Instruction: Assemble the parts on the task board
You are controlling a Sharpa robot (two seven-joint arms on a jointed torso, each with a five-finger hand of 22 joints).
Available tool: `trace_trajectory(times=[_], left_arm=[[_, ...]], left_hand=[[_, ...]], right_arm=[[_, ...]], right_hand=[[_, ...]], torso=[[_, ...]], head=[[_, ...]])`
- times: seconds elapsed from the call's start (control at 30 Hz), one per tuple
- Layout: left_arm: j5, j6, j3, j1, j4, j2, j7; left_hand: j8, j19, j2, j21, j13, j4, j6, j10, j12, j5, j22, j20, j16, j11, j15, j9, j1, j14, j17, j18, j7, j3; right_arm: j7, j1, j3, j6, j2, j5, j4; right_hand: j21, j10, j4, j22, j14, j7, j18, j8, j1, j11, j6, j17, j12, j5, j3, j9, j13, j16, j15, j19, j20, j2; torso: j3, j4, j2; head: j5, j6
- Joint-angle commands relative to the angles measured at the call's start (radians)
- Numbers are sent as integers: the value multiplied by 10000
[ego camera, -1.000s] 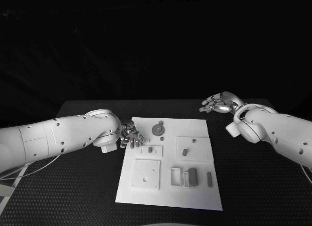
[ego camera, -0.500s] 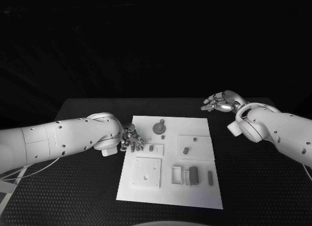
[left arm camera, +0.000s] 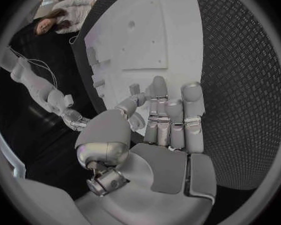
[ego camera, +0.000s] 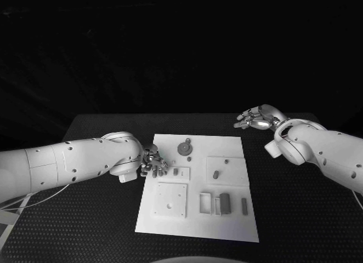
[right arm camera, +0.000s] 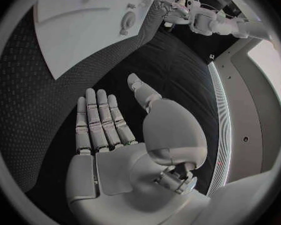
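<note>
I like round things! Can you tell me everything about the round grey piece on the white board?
The round grey piece is a small dark disc, apparently lying flat near the far edge of the white task board, with a little stub poking from its far side. Its material is too small to tell. Nothing holds it; the left hand hovers nearby, apart from it.

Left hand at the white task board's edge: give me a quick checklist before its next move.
1. Silver left hand holds nothing: ok, fingers curled, nothing in them in its wrist view.
2. Left hand over the white task board: ok, at its left edge.
3. Fingertips touching a part: cannot tell.
4. Round grey disc part unobstructed: ok, beside the fingers.
5. Silver right hand out of the way: ok, open, off the board's far right corner.
</note>
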Motion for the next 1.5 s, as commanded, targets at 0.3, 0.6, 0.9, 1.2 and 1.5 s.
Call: trace_trajectory(times=[0.3,0.6,0.9,1.2,1.5], left_arm=[[-332,-99,-27,-5,-18,33,35],[-554,-195,-36,-28,-102,57,98],[-554,-220,-38,-46,-93,79,166],[-549,-92,-40,-50,-79,94,158],[-800,14,-82,-79,-103,190,97]], left_hand=[[24,53,57,58,15,-1295,58,100,66,56,188,-36,49,-6,-64,9,135,-3,-11,627,1,1332],[23,56,54,58,17,-1295,59,102,68,56,187,-38,50,-7,-66,10,138,0,-12,626,1,1332],[22,58,53,58,19,-1296,60,102,69,57,187,-40,51,-8,-67,11,143,2,-13,626,0,1333],[21,59,52,58,20,-1296,60,102,69,56,186,-41,50,-9,-68,11,147,4,-14,625,-1,1334],[18,60,52,57,21,-1293,59,101,69,53,184,-41,49,-9,-68,12,148,5,-17,622,0,1333]], right_arm=[[55,0,3,116,-26,50,25],[48,0,3,130,-24,50,13],[47,0,3,136,-19,50,3],[46,-3,3,150,-17,50,-1],[47,-8,2,151,-20,50,3]], right_hand=[[-72,58,1,21,31,249,-195,66,24,21,-66,3,-32,13,-44,-16,-24,-41,58,-64,-8,17],[-78,61,-3,25,29,247,-193,68,37,20,-67,5,-32,14,-45,-17,-39,-54,59,-70,-8,19],[-82,63,-1,28,27,247,-194,70,38,20,-67,5,-31,14,-48,-18,-48,-62,61,-73,-6,20],[-86,66,-1,32,26,247,-194,72,40,20,-67,7,-31,13,-51,-19,-58,-71,63,-76,-4,23],[-90,69,2,36,27,248,-194,74,36,20,-68,9,-30,13,-57,-20,-71,-80,65,-78,-2,26]], torso=[[2,8,-2],[-3,2,-2],[-9,8,1],[-2,5,-2],[1,4,1]], head=[[-36,-24],[-57,-27],[-65,-36],[-63,-59],[-69,-80]])
